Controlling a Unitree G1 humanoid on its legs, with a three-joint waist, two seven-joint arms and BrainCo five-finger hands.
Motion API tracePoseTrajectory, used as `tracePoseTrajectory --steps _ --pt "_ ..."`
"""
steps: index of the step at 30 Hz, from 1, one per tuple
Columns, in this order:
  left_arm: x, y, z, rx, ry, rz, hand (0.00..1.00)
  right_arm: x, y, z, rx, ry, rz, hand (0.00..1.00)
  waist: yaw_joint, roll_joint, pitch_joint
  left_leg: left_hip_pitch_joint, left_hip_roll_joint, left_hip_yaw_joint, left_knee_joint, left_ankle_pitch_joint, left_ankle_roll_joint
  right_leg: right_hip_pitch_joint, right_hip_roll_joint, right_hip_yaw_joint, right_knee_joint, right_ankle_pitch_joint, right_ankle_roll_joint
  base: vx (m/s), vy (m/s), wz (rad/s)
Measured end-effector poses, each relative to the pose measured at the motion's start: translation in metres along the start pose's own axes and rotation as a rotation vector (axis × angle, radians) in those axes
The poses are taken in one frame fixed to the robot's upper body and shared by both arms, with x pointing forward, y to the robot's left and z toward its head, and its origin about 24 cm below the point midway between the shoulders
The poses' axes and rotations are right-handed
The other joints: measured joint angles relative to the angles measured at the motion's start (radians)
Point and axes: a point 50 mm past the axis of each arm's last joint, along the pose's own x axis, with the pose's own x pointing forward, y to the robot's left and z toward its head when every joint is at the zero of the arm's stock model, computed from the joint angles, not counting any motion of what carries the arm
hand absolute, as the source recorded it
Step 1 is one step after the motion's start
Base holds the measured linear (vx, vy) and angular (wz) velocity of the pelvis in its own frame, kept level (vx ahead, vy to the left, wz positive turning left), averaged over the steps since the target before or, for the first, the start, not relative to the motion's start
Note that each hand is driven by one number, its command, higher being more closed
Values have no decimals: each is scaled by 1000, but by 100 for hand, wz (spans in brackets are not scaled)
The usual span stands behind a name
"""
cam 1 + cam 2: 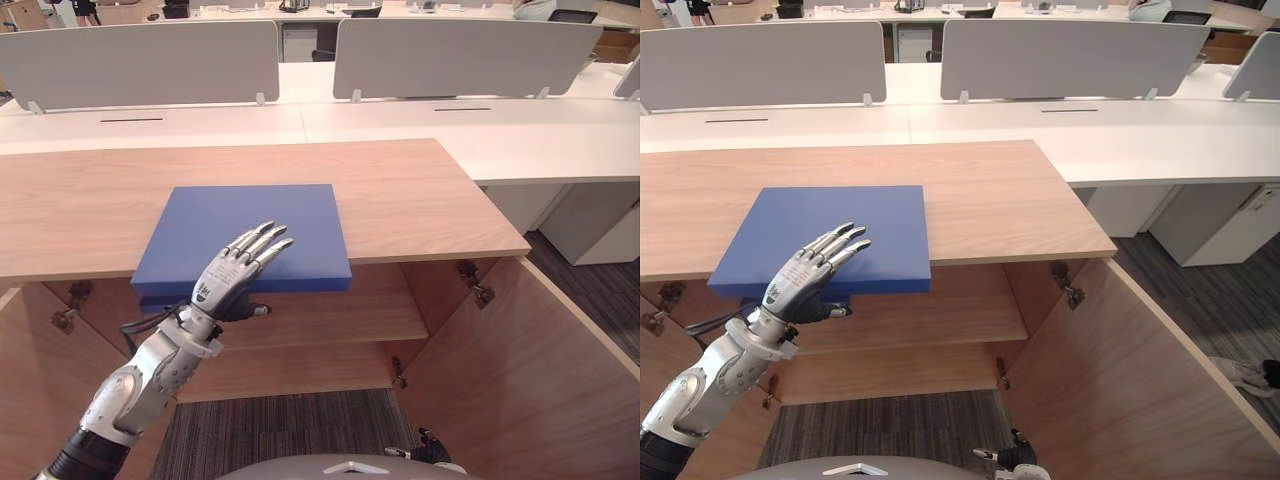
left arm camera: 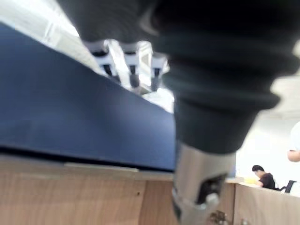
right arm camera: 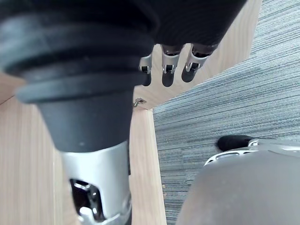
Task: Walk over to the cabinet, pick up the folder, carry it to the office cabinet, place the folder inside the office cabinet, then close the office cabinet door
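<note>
A flat blue folder [image 1: 250, 222] lies on the wooden top of the office cabinet [image 1: 420, 190], its front edge jutting a little past the cabinet's front. My left hand [image 1: 232, 272] reaches over that front edge with straight fingers [image 2: 131, 70] spread just above the folder's top and the thumb [image 1: 258, 310] below the edge; I see no firm squeeze. In the left wrist view the folder [image 2: 70, 117] shows edge-on over the wood. My right hand [image 3: 168, 70] hangs low beside the open right door, its fingers relaxed and holding nothing.
Both cabinet doors stand open: the right door [image 1: 545, 370] swings out towards me, the left door [image 1: 35, 385] at the lower left. A shelf [image 1: 340, 322] spans the inside. White desks [image 1: 520, 135] with grey partitions [image 1: 150, 62] lie behind. A person's shoe [image 1: 1243, 374] rests on the carpet.
</note>
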Motion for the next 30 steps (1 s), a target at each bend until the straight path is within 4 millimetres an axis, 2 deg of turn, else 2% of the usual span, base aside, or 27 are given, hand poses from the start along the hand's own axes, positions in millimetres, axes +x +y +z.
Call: tracePoseTrajectory --steps 10,11,20,30 --pt "-1 -12 -5 110 67 25 0 0 -1 0 2 1 -2 0 -1 2 -1 0 0 0 0 0 0 0 0 1 0 0 0 0 0 0" --pt "0 -12 -5 112 72 27 100 0 -1 0 3 1 -3 0 -1 2 -1 0 0 0 0 0 0 0 0 1 0 0 0 0 0 0" --pt "2 -13 -5 127 100 85 100 0 -1 0 4 1 -2 0 -6 8 -7 -2 0 1 0 0 0 -3 0 1 0 0 0 0 0 0" --pt "7 -1 -6 137 125 193 100 0 -2 0 2 0 8 0 -19 15 -17 -2 0 2 0 -1 0 -4 0 3 0 0 0 0 0 0"
